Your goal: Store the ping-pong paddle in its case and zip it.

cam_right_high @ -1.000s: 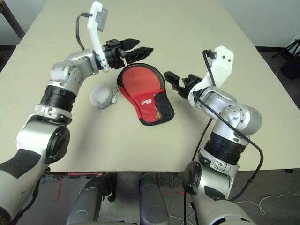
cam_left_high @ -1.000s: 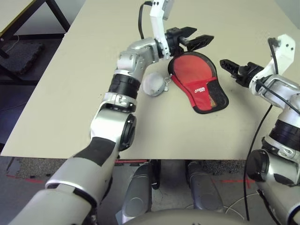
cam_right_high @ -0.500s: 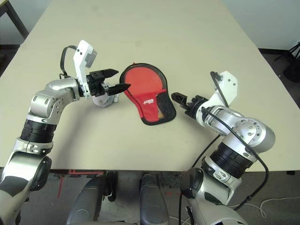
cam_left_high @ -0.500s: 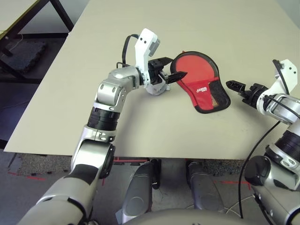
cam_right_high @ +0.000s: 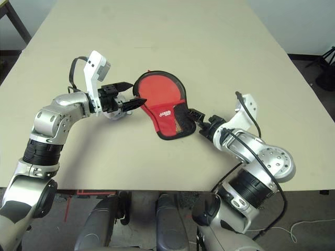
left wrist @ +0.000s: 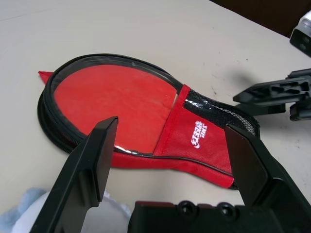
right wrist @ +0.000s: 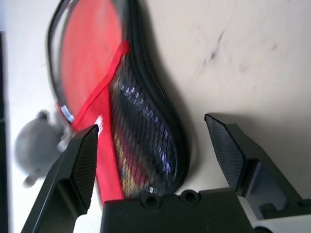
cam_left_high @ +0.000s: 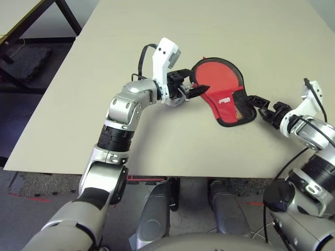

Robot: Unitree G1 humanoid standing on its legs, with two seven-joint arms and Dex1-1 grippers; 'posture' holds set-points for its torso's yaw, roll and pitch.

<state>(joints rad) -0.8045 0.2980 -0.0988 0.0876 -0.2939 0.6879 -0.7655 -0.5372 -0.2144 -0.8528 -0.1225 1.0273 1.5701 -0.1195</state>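
At the narrow end of the case (cam_right_high: 166,123), pointed towards the worktop's (cam_right_high: 115,162) near edge, the right gripper (right wrist: 151,121) is found wide open, nothing gripped. Farther in, the paddle (cam_right_high: 158,90) is seen inside the case; the left gripper (left wrist: 171,122), wide open and empty, is noted above the small plush toy.

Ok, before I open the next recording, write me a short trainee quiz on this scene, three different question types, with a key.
1. True or false: the left gripper stands open.
2. Multiple choice: which part of the case is the right gripper beside? a) the round end b) the narrow end c) the middle of the round window
3. Fill in the blank: the logo on the case is ____.

Key: 1 true; 2 b; 3 white.
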